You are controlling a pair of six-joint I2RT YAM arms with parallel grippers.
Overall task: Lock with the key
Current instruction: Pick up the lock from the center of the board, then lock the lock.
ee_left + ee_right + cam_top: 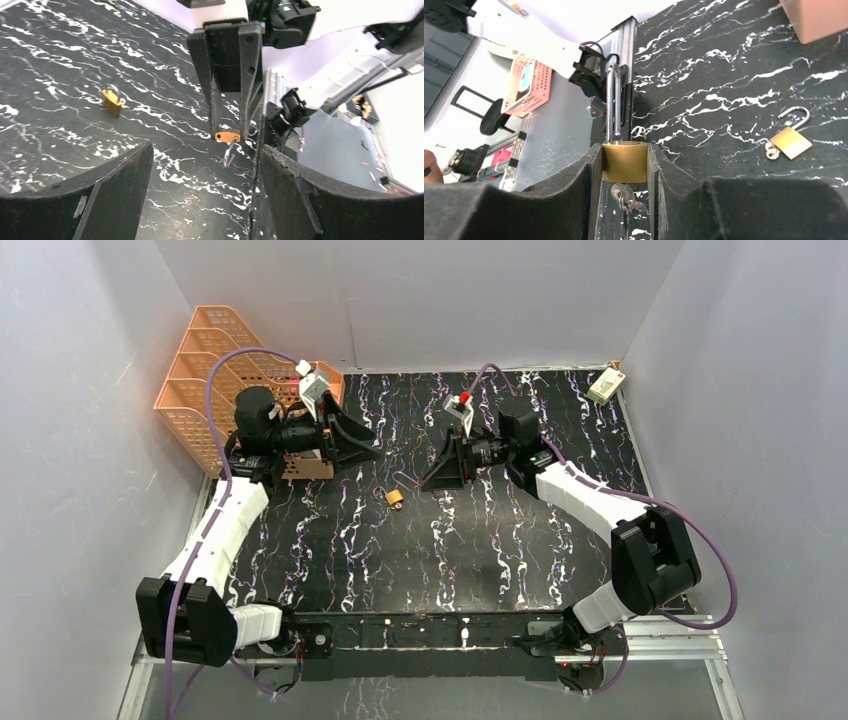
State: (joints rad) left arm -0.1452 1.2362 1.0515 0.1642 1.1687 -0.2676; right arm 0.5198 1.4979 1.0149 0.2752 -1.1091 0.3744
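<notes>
My right gripper (624, 152) is shut on a brass padlock (624, 162). The padlock's steel shackle (613, 102) points away from the wrist, and a key with a ring (622, 193) sits in its underside. In the left wrist view the same padlock (227, 136) shows between the right gripper's fingertips, above the table. My left gripper (206, 155) is open and empty, facing the right gripper (440, 475) from the left (362, 450). A second brass padlock (395, 498) lies on the table between them, its shackle open and a key beside it (791, 141).
An orange plastic basket (215, 375) stands at the back left behind the left arm. A small white and green box (605, 387) lies at the back right corner. The black marbled table (480, 550) ends at a metal rail (660, 640) at the near edge.
</notes>
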